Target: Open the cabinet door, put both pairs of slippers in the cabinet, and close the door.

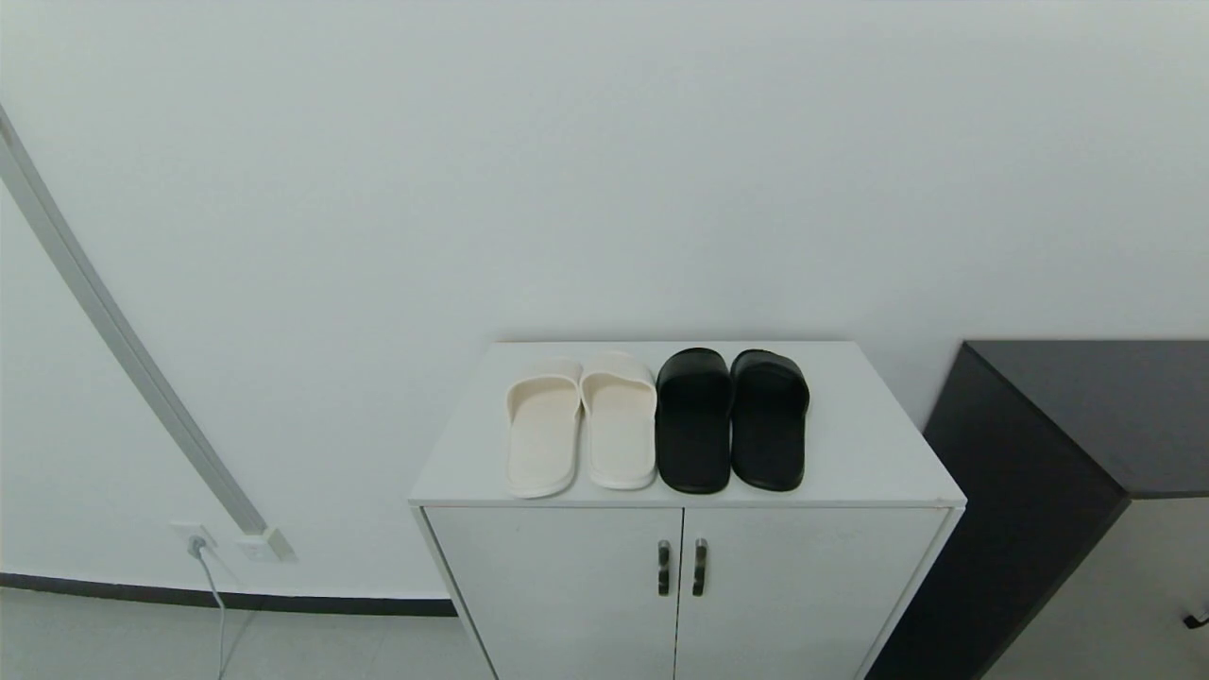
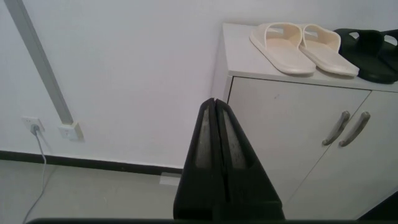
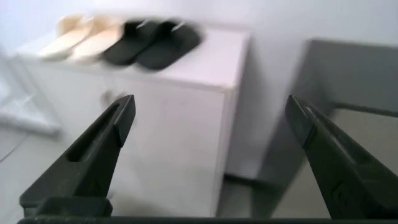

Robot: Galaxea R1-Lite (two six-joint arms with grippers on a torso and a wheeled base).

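Cabinet shut, slippers on top

The cabinet (image 1: 557,604) is closed; on it the white pair (image 1: 619,430) lies at nine o'clock of the black pair (image 1: 694,425), with the handles (image 1: 664,567) at six. The left tool (image 2: 215,106) is pressed together, the right tool (image 3: 210,102) spread. The close-set handles invite hooking the wrong door. The left wrist view shows their standoff; the head view flattens it.

Bright, soft, even light; the slippers (image 1: 619,425) cast only faint shadows on the cabinet top (image 1: 869,453).

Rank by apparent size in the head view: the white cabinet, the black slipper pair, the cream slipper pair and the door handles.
1. white cabinet
2. black slipper pair and cream slipper pair: they look alike, so they are left unranked
3. door handles
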